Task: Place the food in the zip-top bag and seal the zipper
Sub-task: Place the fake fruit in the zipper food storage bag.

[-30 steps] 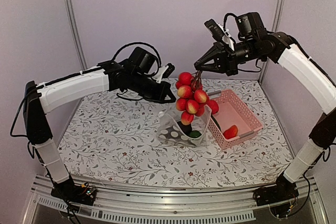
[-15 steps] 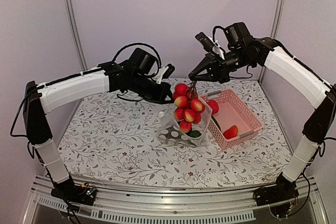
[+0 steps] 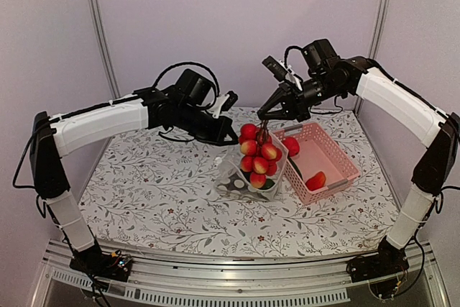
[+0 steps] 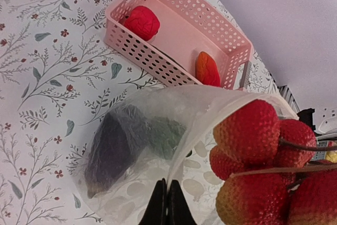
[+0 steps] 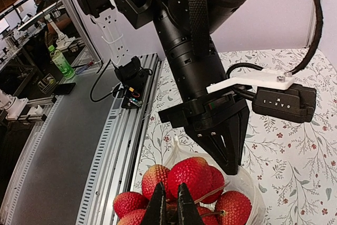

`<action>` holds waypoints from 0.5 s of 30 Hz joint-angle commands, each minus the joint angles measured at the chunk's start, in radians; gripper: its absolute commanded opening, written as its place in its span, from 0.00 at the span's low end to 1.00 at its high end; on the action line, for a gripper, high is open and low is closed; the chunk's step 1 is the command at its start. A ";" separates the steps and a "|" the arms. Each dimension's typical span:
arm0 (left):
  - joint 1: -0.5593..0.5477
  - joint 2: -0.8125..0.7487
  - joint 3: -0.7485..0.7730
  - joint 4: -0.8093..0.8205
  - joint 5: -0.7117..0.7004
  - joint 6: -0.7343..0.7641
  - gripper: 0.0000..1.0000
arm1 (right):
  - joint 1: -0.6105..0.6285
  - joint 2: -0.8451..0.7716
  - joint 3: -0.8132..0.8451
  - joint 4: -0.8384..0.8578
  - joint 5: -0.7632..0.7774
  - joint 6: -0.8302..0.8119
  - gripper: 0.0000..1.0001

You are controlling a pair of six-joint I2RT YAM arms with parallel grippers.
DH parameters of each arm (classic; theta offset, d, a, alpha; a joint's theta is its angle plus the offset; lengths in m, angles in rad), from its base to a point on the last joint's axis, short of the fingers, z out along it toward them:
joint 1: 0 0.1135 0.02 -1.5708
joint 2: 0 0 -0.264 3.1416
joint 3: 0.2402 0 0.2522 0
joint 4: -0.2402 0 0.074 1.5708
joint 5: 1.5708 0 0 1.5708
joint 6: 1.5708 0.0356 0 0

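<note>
A table (image 3: 144, 192) covered in a white cloth printed with leaf sprigs is enclosed by pale lilac walls at the back and both sides, with metal posts (image 3: 97, 26) at the back corners. A ridged metal rail (image 3: 237, 289) runs along the near edge, where both arm bases are bolted. Patterned cloth is seen to the left of the bag and along the front. The objects are gathered right of centre.

The zip-top bag (image 3: 241, 177) stands near the middle of the table with its mouth open and the zipper (image 4: 196, 125) unsealed. A pink basket (image 3: 327, 156) lies just beside it on the right, close to the right wall, and holds two red fruits (image 4: 141, 22). Inside the bag a dark eggplant (image 4: 110, 148) and a green piece (image 4: 166, 135) are seen through the plastic.

The left hand (image 3: 233, 136) is pressed together on the bag's rim, its fingers (image 4: 158, 204) pinching the plastic. The right hand (image 3: 263, 116) is held above the bag, and its fingers (image 5: 158, 206) are pinched on the stem of the cluster of red fruits (image 3: 259, 154). The cluster hangs at the mouth, with its lower fruits inside the rim. The two hands are close together over the bag. In the right wrist view a grey floor with cables and a green bottle (image 5: 62, 62) is seen beyond the rail.
</note>
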 commanded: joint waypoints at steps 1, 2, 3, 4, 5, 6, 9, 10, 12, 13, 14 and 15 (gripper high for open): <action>-0.002 -0.034 -0.022 0.012 0.003 0.020 0.00 | -0.016 0.004 -0.005 0.026 0.027 0.033 0.00; -0.002 -0.035 -0.023 0.012 0.004 0.020 0.00 | -0.016 0.005 -0.006 0.032 0.057 0.040 0.00; -0.002 -0.037 -0.023 0.012 0.005 0.021 0.00 | -0.017 0.006 -0.010 0.041 0.084 0.051 0.00; -0.002 -0.037 -0.023 0.012 0.006 0.021 0.00 | -0.016 0.006 -0.017 0.051 0.108 0.058 0.00; -0.002 -0.038 -0.022 0.012 0.005 0.022 0.00 | -0.017 0.006 -0.025 0.056 0.128 0.060 0.00; -0.002 -0.039 -0.021 0.011 0.005 0.022 0.00 | -0.016 0.004 -0.035 0.063 0.143 0.061 0.00; -0.002 -0.041 -0.017 0.012 -0.003 0.023 0.00 | -0.016 -0.003 -0.058 0.068 0.168 0.046 0.00; -0.002 -0.041 -0.016 0.012 -0.004 0.024 0.00 | -0.016 -0.005 -0.061 0.067 0.173 0.042 0.00; -0.003 -0.041 -0.011 0.011 -0.007 0.023 0.00 | -0.016 -0.010 -0.071 0.062 0.182 0.033 0.00; -0.003 -0.040 -0.008 0.012 -0.007 0.021 0.00 | -0.013 -0.012 -0.077 0.059 0.189 0.028 0.00; -0.003 -0.041 -0.006 0.012 -0.008 0.020 0.00 | -0.011 -0.012 -0.083 0.054 0.200 0.024 0.00; -0.002 -0.039 -0.003 0.013 -0.006 0.019 0.00 | -0.003 -0.011 -0.089 0.049 0.215 0.016 0.00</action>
